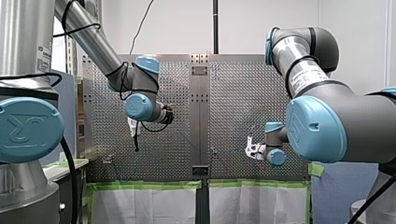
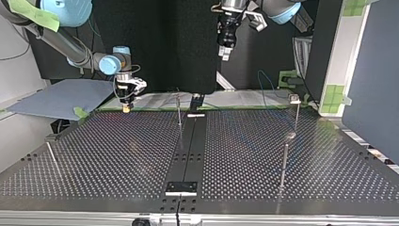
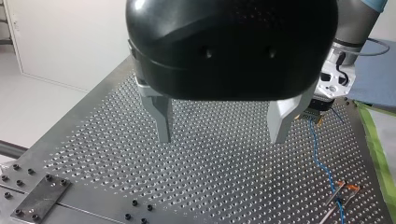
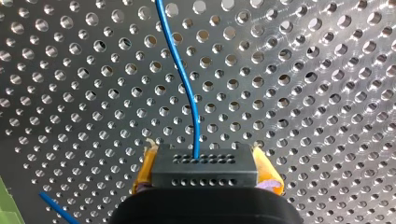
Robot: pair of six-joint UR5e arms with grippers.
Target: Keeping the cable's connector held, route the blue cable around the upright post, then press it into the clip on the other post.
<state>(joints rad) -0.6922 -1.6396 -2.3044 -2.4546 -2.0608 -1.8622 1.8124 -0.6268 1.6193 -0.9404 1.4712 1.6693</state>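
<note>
The black connector (image 4: 205, 164) is clamped between the yellow pads (image 4: 267, 171) of my right gripper (image 4: 205, 175), whose fingers are closed on its 2 sides. The blue cable (image 4: 183, 79) comes out of the connector's face and is seen running ahead of the gripper in a soft curve over the perforated table (image 4: 303, 70). In the top view my right gripper (image 2: 126, 104) is placed low, just above the table's far edge at the view's left.

In the left wrist view the blue cable (image 3: 320, 156) is led from my right gripper (image 3: 317, 114) across the table to a thin post (image 3: 337, 198) with a small orange part. Whether it is wound around this post cannot be told.

My left gripper (image 3: 223, 126) is wide open: its 2 metal fingers (image 3: 161, 116) stand well apart and nothing is held between them. In the top view my left gripper (image 2: 226, 52) is seen high above the table, near the middle. There an upright post (image 2: 179, 113) stands near the table's middle, and a second post (image 2: 296, 115) with a small head is found at the view's right. Both are well apart from my right gripper.
</note>
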